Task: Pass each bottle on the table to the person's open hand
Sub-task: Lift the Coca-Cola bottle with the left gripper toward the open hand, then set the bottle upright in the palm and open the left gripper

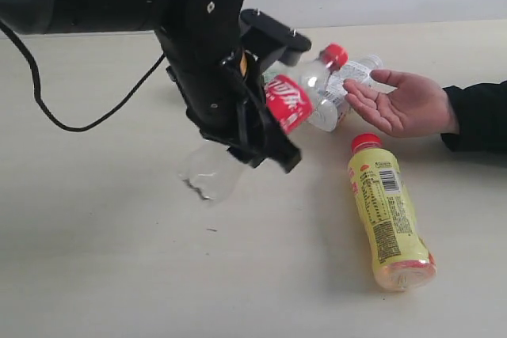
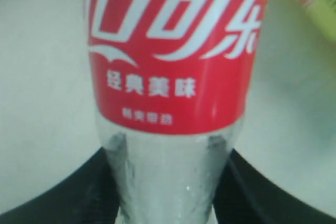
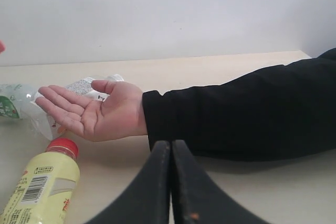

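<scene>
My left gripper (image 1: 255, 131) is shut on the lower body of a clear bottle with a red label (image 1: 287, 104), which hangs tilted above the table (image 1: 119, 275). Its red cap points at the person's open hand (image 1: 400, 104). In the left wrist view this bottle (image 2: 168, 77) fills the frame, with a black finger pressed against each side. A yellow bottle with a red cap (image 1: 384, 211) lies on the table below the hand. A clear bottle with a white label (image 3: 81, 85) lies behind the hand (image 3: 94, 111), and one with a green label (image 3: 10, 106) lies by its fingertips. My right gripper (image 3: 171, 150) is shut and empty.
The person's black sleeve (image 1: 475, 116) rests on the table at the right. A black cable (image 1: 47, 108) trails from my left arm over the table's left part. The yellow bottle (image 3: 37, 187) lies at the lower left in my right wrist view.
</scene>
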You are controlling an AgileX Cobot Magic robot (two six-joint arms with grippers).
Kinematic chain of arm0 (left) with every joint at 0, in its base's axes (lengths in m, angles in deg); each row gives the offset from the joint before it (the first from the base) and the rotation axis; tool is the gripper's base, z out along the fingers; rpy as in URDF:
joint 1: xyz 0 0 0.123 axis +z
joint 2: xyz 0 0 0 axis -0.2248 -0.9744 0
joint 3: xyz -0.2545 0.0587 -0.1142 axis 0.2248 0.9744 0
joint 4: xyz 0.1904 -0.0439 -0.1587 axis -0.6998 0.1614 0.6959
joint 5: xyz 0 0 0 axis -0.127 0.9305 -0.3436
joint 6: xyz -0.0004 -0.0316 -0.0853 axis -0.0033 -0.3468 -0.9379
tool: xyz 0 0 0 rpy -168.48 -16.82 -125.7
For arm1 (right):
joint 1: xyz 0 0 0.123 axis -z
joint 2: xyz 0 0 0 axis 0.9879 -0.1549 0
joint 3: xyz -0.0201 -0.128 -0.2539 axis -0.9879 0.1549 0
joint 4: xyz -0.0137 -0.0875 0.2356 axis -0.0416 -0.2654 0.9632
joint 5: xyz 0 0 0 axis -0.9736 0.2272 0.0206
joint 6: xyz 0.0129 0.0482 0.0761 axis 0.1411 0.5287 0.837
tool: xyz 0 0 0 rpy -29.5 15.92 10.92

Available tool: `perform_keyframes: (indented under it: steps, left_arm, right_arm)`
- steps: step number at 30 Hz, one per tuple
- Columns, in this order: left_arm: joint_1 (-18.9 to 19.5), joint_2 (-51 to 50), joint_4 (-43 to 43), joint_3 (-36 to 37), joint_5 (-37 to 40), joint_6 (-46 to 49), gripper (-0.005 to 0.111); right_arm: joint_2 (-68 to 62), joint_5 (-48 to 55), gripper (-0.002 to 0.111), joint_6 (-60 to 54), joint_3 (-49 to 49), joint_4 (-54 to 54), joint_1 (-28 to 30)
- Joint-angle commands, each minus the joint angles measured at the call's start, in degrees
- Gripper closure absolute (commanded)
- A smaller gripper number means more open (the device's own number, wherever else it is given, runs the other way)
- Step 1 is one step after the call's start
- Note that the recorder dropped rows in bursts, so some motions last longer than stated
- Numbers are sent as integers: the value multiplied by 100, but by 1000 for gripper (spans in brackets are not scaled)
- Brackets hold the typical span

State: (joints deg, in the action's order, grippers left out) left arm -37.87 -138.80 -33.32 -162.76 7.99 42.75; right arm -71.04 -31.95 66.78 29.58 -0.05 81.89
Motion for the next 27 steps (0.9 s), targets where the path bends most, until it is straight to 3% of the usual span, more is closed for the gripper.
perform_keyframes:
  steps: [1, 10, 16, 22, 27]
  left_arm:
    - [-346, 54, 514, -694, -85, -1186, 107]
    - [-574, -1413, 474, -3816, 1484, -1949, 107]
    - [-574, -2633, 422, -5393, 1445, -2498, 107]
    - [-424, -3545, 589, -6292, 995, -2949, 107]
    - [-54, -3931, 1735, -6367, 603, -3067, 107]
  right_arm:
    - [29, -44, 108, -9, 27, -7, 15]
    - [29, -44, 108, -9, 27, -7, 15]
    - [29, -44, 108, -9, 27, -7, 15]
    - [29, -44, 108, -9, 27, -7, 15]
    - [29, -44, 108, -9, 27, -7, 15]
